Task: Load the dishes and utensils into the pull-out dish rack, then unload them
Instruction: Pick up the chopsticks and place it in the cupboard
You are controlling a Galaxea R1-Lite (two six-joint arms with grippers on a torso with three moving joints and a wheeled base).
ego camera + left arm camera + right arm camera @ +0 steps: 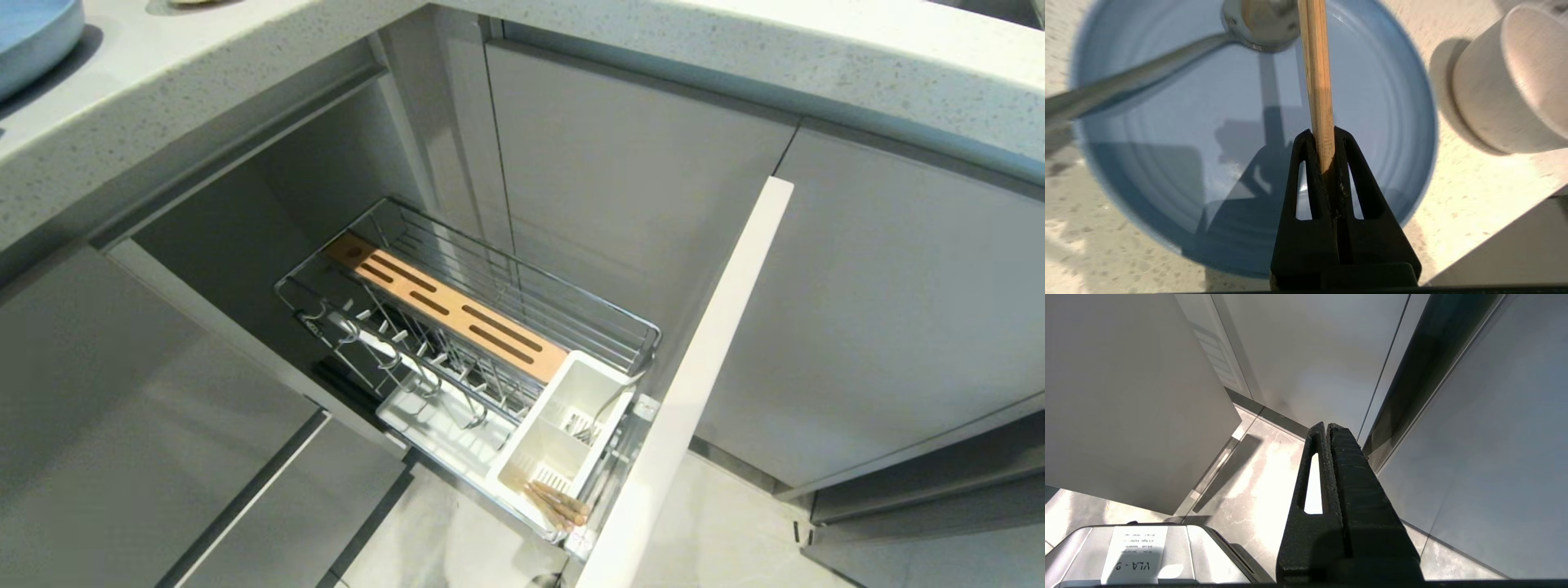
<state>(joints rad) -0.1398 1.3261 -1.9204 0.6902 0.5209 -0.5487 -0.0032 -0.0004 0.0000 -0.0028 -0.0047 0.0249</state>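
Left claw [1323, 141] is clamped on a single wooden chopstick [1318, 81], jaws closed tight around its lower end. The stick runs straight up the middle of the left wrist frame, above the pale blue plate [1167, 163]. The plate sits on the speckled counter [1474, 196] and fills most of that frame. The silver spoon [1167, 69] lies in the plate: bowl at top centre, handle running out over the plate's rim to the left edge of the frame. The chopstick crosses just right of the spoon's bowl; can't tell if they touch. The white bowl [1515, 85] stands on the counter at upper right of the frame, just beside the plate, apart from it.

Right claw [1327, 428] is closed on nothing, fingers pressed together, parked low next to grey cabinet fronts [1126, 396] with pale floor tiles [1257, 477] beyond it.

Head view shows neither arm. The pull-out dish rack [457, 327] is pulled out at frame centre, its grey front panel [694, 384] running diagonally from upper right to bottom centre. Slotted wooden strip [457, 314] lies along the rack's middle, plate prongs [392, 343] stand bare on the near side. The white caddy [563, 433] sits at the panel end. Some chopsticks [559, 502] rest in the caddy's lower compartment, tips poking out toward the bottom of the frame. An edge of the blue plate also shows at the upper left corner of the head frame, on the counter.
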